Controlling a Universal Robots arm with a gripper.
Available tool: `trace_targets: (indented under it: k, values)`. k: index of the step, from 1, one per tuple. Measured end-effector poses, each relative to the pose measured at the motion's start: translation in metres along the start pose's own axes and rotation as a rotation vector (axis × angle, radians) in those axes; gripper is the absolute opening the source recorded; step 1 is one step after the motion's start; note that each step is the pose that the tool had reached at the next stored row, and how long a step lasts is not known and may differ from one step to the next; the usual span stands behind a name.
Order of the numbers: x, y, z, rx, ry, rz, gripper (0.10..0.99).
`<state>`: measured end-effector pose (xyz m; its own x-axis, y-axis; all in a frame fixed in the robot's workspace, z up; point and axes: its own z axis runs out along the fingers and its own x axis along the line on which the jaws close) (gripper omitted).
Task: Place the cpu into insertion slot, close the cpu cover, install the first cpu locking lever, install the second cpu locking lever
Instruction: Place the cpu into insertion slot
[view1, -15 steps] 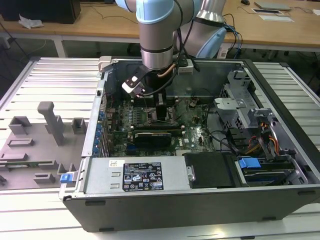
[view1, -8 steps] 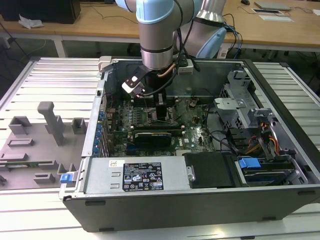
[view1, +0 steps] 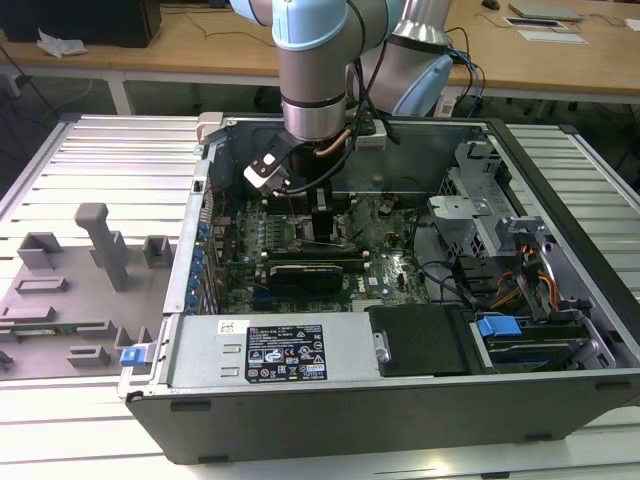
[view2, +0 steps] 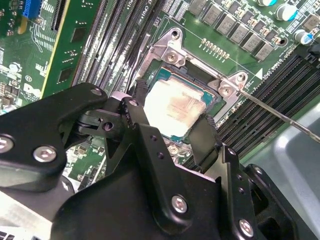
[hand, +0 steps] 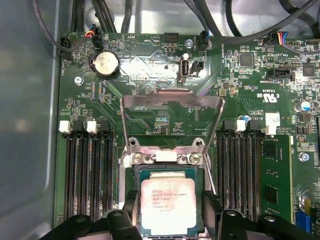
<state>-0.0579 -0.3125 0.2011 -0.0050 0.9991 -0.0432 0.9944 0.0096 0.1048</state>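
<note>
A silver-grey tubular arm (view1: 316, 100) with pale blue joint caps (view1: 310, 25) stands at the upper centre of the exterior view, with black and copper-coloured cables (view1: 352, 75) looping beside its wrist. The matte black angular hand (view2: 172, 116) has plate-like links fastened with round silver screws (view2: 179, 203).

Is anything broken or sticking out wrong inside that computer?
Nothing looks damaged. The cpu lies flat and square in the insertion slot. The cpu cover stands flipped open, and a thin locking lever juts out unlatched, so it all looks half-assembled rather than faulty.
</note>
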Motion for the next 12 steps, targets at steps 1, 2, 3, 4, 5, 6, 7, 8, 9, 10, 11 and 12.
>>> trace_targets:
  k: [1,2,3,4,5,6,7,8,9,10,11,12]
  values:
    - [0.0,0.0,0.0,0.0,-0.0001,0.0,0.616]
    - [0.0,0.0,0.0001,0.0,-0.0001,0.0,0.616]
    - [0.0,0.0,0.0003,0.0,-0.0001,0.0,0.6]
    - [0.0,-0.0001,0.0003,0.0,-0.0002,0.0,0.529]
    - [0.0,-0.0001,0.0004,0.0,-0.0001,0.0,0.529]
    - [0.0,-0.0001,0.0006,0.0,-0.0001,0.0,0.529]
    - [0.0,-0.0001,0.0007,0.0,-0.0001,0.0,0.529]
    - [0.0,0.0,0.0004,0.0,0.0002,0.0,0.529]
    - [0.0001,0.0001,-0.0002,0.0,0.0005,0.0,0.529]
    - [0.0,0.0001,-0.0009,0.0,0.0002,0.0,0.529]
    - [0.0,0.0002,-0.0015,0.0,0.0004,0.0,0.529]
    - [0.0,0.0001,-0.0015,0.0,0.0015,0.0,0.529]
